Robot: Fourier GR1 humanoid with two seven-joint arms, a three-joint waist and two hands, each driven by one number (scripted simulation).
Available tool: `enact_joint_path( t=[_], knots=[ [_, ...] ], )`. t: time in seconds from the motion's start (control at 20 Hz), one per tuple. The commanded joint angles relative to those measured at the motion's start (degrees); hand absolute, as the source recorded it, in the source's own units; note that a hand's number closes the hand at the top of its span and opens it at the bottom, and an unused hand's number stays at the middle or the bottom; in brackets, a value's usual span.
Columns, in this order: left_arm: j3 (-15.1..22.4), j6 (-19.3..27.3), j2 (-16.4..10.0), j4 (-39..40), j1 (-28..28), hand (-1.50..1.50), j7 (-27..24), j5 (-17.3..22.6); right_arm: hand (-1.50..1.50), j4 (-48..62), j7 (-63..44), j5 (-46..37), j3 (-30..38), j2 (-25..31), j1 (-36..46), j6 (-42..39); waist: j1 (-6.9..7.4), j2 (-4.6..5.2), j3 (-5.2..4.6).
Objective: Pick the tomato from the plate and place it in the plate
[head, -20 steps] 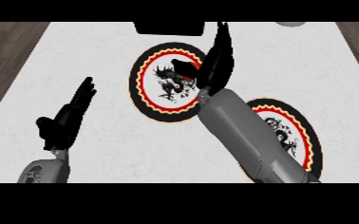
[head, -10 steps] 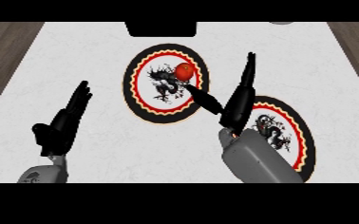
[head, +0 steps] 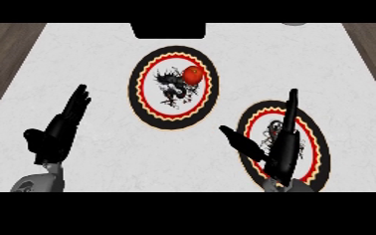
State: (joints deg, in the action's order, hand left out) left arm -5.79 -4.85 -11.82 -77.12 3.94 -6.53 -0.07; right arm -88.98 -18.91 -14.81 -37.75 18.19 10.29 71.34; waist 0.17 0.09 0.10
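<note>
The tomato [head: 192, 74] sits unobstructed from above; the right hand [head: 283, 149] (fingers [head: 291, 110] straight) overhangs the near plate [head: 317, 144], blocking it.

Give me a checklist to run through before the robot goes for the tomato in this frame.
1. Tomato located: ok. The tomato lies on the far plate, toward its upper right.
2. Right hand free: ok. The right hand has straight fingers, its thumb spread, and holds nothing.
3. Right hand at the tomato: not ok. It shows over the near plate, apart from the tomato.
4. Near plate ready to receive: cannot tell. The right hand covers part of it.
5. Left hand out of the way: ok. The left hand rests open at the view's left, away from both plates.
</note>
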Motion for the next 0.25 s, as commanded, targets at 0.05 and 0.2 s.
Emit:
enact_joint_path(
  t=[0.05, 0.2],
  knots=[
    [-0.28, -0.19, -0.06, -1.16, -2.62, 0.00, -2.09, -0.51, -1.50, -1.02, 16.34, 9.91, 0.61, 0.98, -8.57, -2.92, 0.02, -0.01, 0.04],
    [0.27, 0.24, 1.18, -2.39, -1.84, 0.00, 0.61, -0.48, -1.50, 1.56, 27.36, 14.76, 5.94, -2.71, -11.72, -5.88, -0.16, -0.06, 0.00]
  ],
)
